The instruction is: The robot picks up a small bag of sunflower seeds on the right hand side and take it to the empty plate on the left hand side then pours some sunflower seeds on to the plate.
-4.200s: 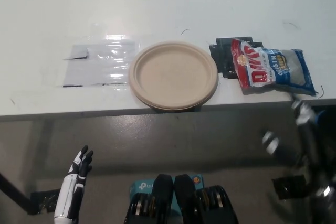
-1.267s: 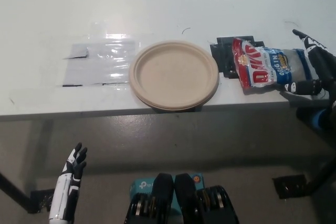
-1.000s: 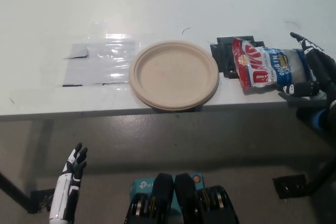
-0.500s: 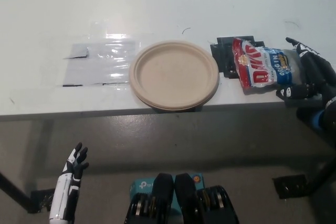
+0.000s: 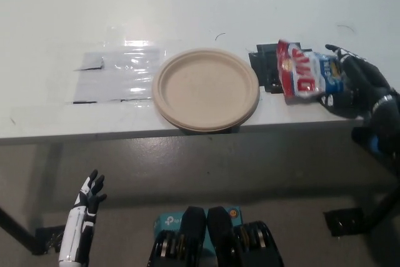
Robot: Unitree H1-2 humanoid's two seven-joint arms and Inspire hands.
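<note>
While the right hand (image 5: 357,85) grips the seed bag (image 5: 306,76), white table (image 5: 187,4) bears plate (image 5: 206,89)

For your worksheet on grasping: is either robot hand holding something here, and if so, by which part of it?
The black right hand grips the sunflower seed bag by its right end. The white left hand rests in front of the table, holding nothing.

Red-and-blue seed bag (image 5: 307,76), beige plate (image 5: 206,89)

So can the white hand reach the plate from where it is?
Probably not right now. The left hand is in front of the table edge, with its fingers apart. The plate sits up on top, and the arm has to reach forward to get there.
</note>
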